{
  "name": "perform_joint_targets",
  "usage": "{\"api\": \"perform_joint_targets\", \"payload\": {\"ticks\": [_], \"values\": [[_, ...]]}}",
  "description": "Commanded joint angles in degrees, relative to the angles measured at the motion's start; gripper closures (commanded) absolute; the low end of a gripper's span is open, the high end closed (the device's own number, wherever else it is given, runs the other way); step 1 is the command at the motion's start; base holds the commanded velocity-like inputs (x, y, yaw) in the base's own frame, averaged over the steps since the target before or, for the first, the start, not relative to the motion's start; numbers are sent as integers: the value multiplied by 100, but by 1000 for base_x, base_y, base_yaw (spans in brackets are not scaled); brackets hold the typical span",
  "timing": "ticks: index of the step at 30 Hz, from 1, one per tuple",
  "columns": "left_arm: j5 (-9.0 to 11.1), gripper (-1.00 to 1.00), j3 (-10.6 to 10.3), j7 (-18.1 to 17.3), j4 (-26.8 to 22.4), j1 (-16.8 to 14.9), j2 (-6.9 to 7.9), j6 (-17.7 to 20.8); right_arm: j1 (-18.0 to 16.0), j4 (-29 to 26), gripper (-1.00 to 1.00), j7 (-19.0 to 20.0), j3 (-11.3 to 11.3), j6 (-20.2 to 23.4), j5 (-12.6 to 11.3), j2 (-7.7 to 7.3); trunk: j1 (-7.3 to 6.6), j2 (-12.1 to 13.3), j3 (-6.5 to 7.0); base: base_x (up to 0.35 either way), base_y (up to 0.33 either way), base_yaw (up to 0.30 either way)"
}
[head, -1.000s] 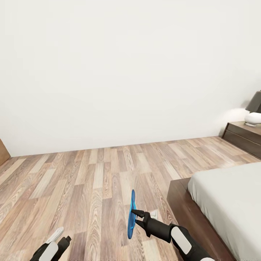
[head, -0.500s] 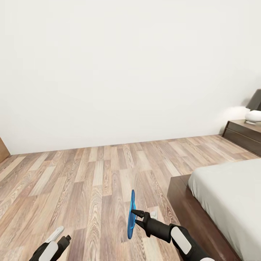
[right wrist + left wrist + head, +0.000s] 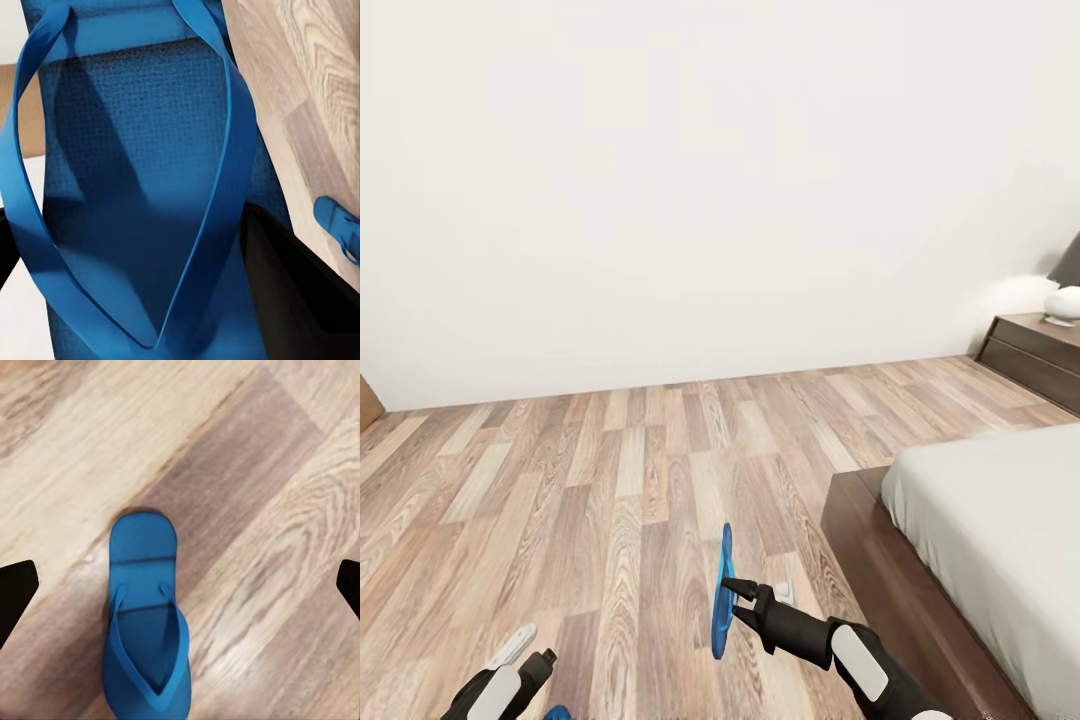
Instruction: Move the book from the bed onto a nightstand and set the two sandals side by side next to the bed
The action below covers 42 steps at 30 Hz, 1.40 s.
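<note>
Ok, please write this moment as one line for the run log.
right hand: shut on sandal, held on edge | left hand: open above second sandal on floor | bed: at right

A plain white wall (image 3: 690, 190) fills the upper half of the head view and meets a light-brown wood-plank floor (image 3: 610, 480) of mixed pale and darker boards. At the far right stands a low dark wooden cabinet (image 3: 1040, 360) carrying a white-based lamp (image 3: 1066, 298) that throws a soft glow on the wall. A brown wooden edge (image 3: 368, 400) shows at far left.
</note>
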Motion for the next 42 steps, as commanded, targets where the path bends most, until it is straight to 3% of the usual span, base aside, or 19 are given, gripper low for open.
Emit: {"api": "perform_joint_targets", "payload": {"ticks": [1,13,21,23,27,30,42], "values": [[55,-100,8,31,-14,-1,-1,26,-4,-1,100,-8,7,33,-44,-2,1,-4,-28,0,0,0],[46,-100,-3,28,-48,-6,-12,25,-4,4,100,-8,7,33,-44,-2,32,-20,-294,0,0,0],[19,-100,-60,62,-395,-39,-113,79,-4,5,100,-15,7,33,-44,-2,53,-31,-471,0,0,0],[13,-100,-93,67,-411,-105,-129,254,-4,3,100,-14,7,33,-44,-2,58,-33,-515,0,0,0],[17,-100,-111,21,-462,-222,-132,1203,-4,-1,100,-10,7,33,-44,-2,68,-39,-604,0,0,0],[22,-100,-114,26,-651,-243,-129,1559,-4,-3,100,-5,7,33,-44,-2,76,-43,-670,0,0,0],[55,-100,-89,51,-743,-251,-98,1769,-4,-3,100,5,7,33,-44,-4,107,-59,-936,0,0,0]]}}
